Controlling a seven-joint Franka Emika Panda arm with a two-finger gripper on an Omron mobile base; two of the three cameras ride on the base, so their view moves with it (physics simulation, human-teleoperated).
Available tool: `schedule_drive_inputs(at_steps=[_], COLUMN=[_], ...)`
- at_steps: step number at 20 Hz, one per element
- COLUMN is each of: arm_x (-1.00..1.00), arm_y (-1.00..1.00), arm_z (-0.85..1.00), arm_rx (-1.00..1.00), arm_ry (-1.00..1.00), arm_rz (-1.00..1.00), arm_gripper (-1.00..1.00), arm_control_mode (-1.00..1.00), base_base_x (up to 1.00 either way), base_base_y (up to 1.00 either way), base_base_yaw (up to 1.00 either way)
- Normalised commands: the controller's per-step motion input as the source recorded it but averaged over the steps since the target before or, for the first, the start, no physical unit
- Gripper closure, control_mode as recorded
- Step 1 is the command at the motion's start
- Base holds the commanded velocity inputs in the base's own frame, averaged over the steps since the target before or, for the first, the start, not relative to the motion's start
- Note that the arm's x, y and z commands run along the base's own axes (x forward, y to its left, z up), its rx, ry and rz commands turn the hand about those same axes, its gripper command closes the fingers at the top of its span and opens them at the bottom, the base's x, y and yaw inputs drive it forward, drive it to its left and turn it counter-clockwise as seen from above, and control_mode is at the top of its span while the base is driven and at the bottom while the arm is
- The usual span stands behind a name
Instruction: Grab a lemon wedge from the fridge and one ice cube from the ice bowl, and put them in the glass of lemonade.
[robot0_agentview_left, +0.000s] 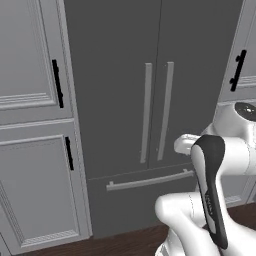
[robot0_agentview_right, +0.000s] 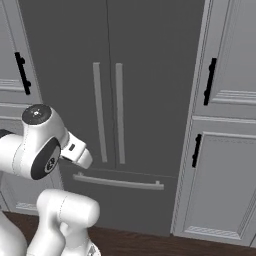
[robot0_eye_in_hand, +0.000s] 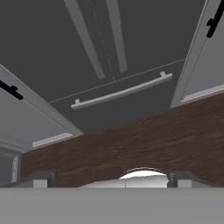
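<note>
The fridge (robot0_agentview_left: 115, 100) (robot0_agentview_right: 150, 75) stands straight ahead, dark grey, with both doors shut. Two light grey vertical bar handles (robot0_agentview_left: 156, 112) (robot0_agentview_right: 109, 112) run side by side along the middle seam. Below them the bottom drawer (robot0_agentview_left: 145, 200) (robot0_agentview_right: 125, 205) is shut, with a horizontal bar handle (robot0_eye_in_hand: 120, 92). My gripper (robot0_eye_in_hand: 113, 179) is open with nothing between its fingertips (robot0_eye_in_hand: 41, 179). It points down at the floor in front of the fridge (robot0_eye_in_hand: 144, 39), well short of the handles. The lemon wedge, the ice bowl and the glass of lemonade are out of view.
Light grey panelled cabinets with black handles flank the fridge, on the left (robot0_agentview_left: 35, 125) and on the right (robot0_agentview_right: 225, 125). Dark wood floor (robot0_eye_in_hand: 131, 144) lies between me and the fridge. My folded arm (robot0_agentview_left: 210, 190) (robot0_agentview_right: 40, 145) rises close to the base.
</note>
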Motion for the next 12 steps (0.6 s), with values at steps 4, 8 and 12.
schedule_drive_inputs(at_steps=[4, 8, 12], arm_x=[0.0, 0.0, 0.02], arm_y=[0.0, 0.0, 0.0], arm_z=[0.0, 0.0, 0.0], arm_rx=[0.0, 0.0, 0.0], arm_ry=[0.0, 0.0, 0.0], arm_rz=[0.0, 0.0, 0.0], arm_gripper=[-1.0, -1.0, -1.0], arm_control_mode=[1.0, 1.0, -1.0], base_base_x=[-0.1, 0.07, 0.08], base_base_y=[-0.32, -0.02, 0.03], base_base_yaw=[0.08, 0.02, 0.0])
